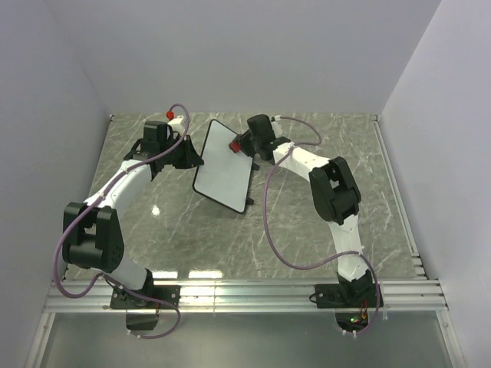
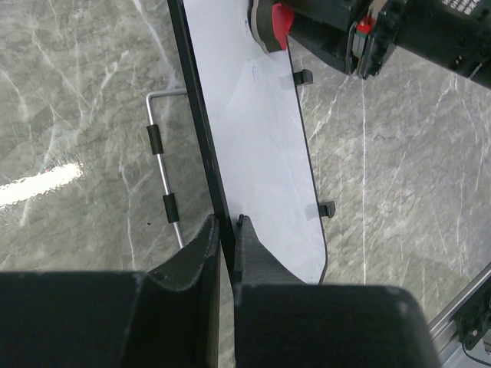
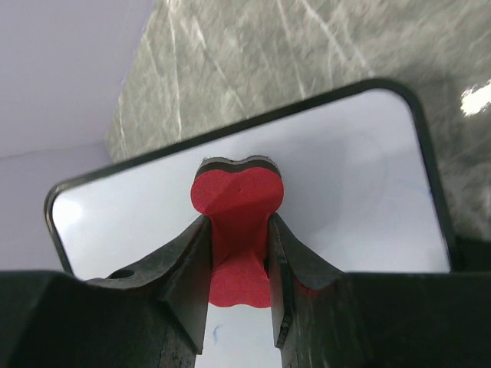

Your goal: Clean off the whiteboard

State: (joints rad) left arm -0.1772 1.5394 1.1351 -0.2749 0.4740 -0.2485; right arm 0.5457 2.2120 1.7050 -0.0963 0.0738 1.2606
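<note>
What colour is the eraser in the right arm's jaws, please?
The eraser is red; the right wrist view shows it best.

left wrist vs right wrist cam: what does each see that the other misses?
Left wrist only: left gripper clamped on the whiteboard rim, two black tabs on its far edge, and a wire rod with black sleeves beside it.
Right wrist only: right gripper pinching the red eraser at its waist, plus the wall.
Both: the board face, the eraser at it, and the marble table.
</note>
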